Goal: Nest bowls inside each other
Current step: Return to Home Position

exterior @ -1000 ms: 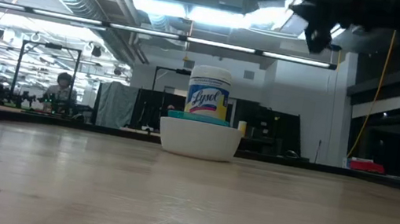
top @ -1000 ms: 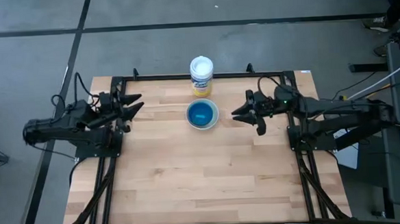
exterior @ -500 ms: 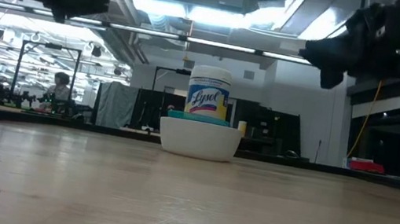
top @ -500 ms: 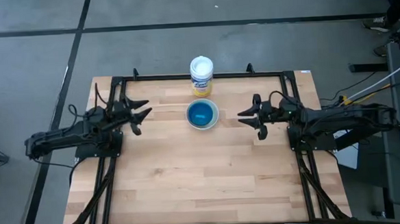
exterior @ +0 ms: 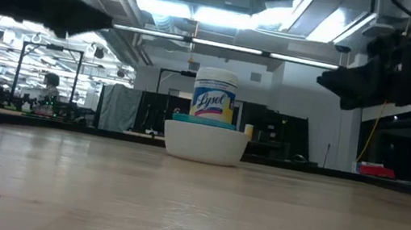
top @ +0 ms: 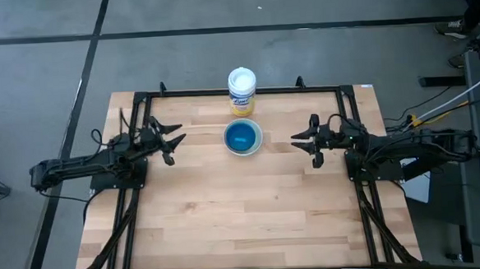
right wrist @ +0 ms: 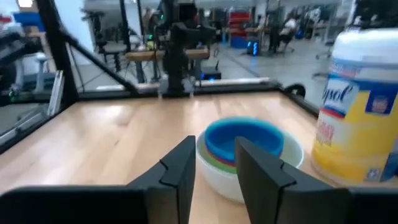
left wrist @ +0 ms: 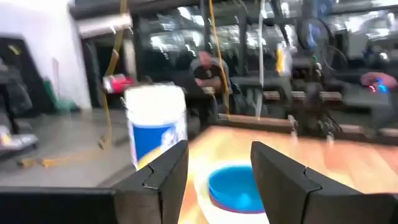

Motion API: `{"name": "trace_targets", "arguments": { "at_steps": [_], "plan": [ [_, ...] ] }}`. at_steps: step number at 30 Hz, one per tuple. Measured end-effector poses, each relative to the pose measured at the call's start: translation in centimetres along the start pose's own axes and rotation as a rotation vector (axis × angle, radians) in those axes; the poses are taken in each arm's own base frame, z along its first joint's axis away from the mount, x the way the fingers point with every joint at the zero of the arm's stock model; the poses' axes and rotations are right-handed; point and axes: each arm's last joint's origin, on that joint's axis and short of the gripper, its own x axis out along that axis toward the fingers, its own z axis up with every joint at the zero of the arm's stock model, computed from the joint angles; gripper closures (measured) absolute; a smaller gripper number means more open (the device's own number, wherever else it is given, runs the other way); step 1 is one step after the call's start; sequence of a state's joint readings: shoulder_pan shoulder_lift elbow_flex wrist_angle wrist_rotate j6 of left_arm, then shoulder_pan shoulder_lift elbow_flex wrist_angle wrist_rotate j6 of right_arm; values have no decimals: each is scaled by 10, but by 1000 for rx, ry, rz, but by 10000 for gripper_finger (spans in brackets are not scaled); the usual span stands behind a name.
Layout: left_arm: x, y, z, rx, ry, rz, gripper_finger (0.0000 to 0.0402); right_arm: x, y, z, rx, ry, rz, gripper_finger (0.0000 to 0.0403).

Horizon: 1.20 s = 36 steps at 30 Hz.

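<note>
The bowls [top: 243, 138] stand nested in one stack at the middle of the table's far half. The white one is outermost and rests by its base on the wood [exterior: 204, 142]. A blue bowl is on top [right wrist: 244, 140], with coloured rims under it. My left gripper [top: 177, 142] hovers open to the stack's left, pointing level at it [left wrist: 217, 163]. My right gripper [top: 300, 143] hovers open to the stack's right, also pointing at it [right wrist: 214, 157]. Both are empty and well clear of the bowls.
A white-lidded container with a yellow label [top: 242, 91] stands upright just beyond the bowls, at the table's far edge [exterior: 214, 96]. A black frame [top: 221, 91] runs along the far and side edges. Bare wood lies across the near half [top: 244, 217]. People show in the room behind.
Both grippers have come down from higher above the table, rolling a little as they sank. My right gripper has also drawn back toward the table's right edge, away from the bowls. The stack and the container have stayed put.
</note>
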<state>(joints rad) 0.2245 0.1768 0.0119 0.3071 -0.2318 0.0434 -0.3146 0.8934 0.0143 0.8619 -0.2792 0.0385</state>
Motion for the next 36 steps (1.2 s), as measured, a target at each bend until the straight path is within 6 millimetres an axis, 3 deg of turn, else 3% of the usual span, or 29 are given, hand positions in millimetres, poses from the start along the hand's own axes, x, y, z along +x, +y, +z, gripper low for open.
{"name": "trace_targets", "arguments": {
  "at_steps": [12,18,29,36],
  "plan": [
    [-5,-6,0,-16,-12,-83,231,-8,-10,5,18,-22,25,297],
    [-8,-8,0,-29,-1,-51,231,-18,-2,14,55,-54,45,288],
    [-13,-15,-1,-59,16,-13,231,-48,7,13,70,-45,-82,286],
    [-15,-22,0,-58,16,3,231,-50,17,7,89,0,-72,286]
  ]
}}
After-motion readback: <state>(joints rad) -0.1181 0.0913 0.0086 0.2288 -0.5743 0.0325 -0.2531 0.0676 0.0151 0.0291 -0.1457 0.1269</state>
